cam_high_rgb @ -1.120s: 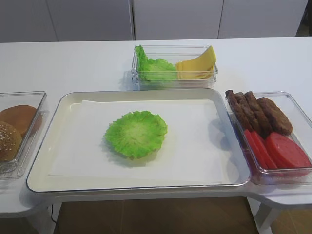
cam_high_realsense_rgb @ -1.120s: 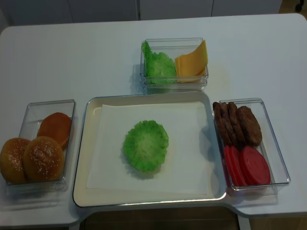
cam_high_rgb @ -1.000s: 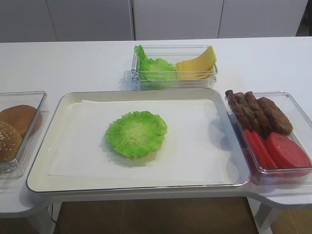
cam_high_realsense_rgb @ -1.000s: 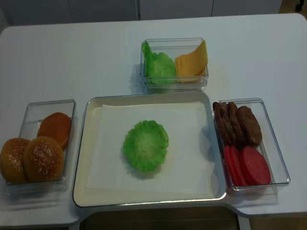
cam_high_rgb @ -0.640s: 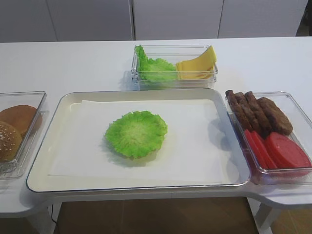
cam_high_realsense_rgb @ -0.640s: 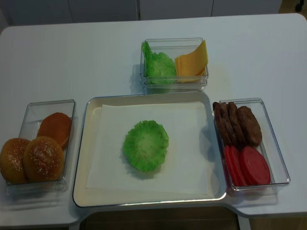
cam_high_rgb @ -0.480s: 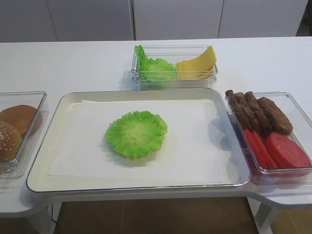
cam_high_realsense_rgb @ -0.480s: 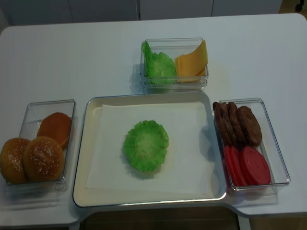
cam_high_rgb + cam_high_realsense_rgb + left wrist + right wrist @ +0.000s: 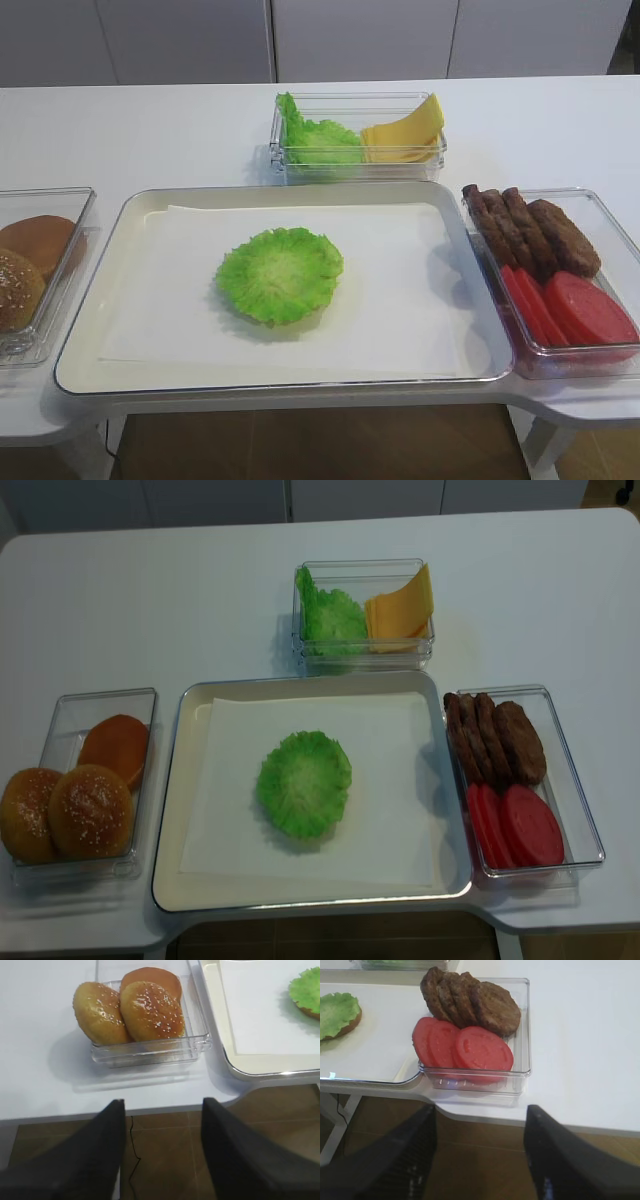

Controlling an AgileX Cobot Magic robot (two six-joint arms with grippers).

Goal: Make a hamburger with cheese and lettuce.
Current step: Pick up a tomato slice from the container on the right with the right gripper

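Note:
The hamburger (image 9: 279,273) is a flat ruffled green leaf lying mid-tray on white paper; it also shows in the realsense view (image 9: 304,783). In the right wrist view (image 9: 337,1012) a brown edge shows under the leaf. The cheese (image 9: 405,135), pale-yellow slices, stands in the back clear box, also in the realsense view (image 9: 400,605). The lettuce (image 9: 315,138) sits beside it in the same box. My left gripper (image 9: 163,1105) and right gripper (image 9: 481,1110) are open and empty, off the table's front edge over the floor. Neither shows in the exterior views.
The white tray (image 9: 90,340) fills the table's middle. A clear box of sesame buns (image 9: 135,1010) stands to its left. A clear box at the right holds dark patties (image 9: 470,1000) and red tomato slices (image 9: 465,1047). Brown floor lies below the front edge.

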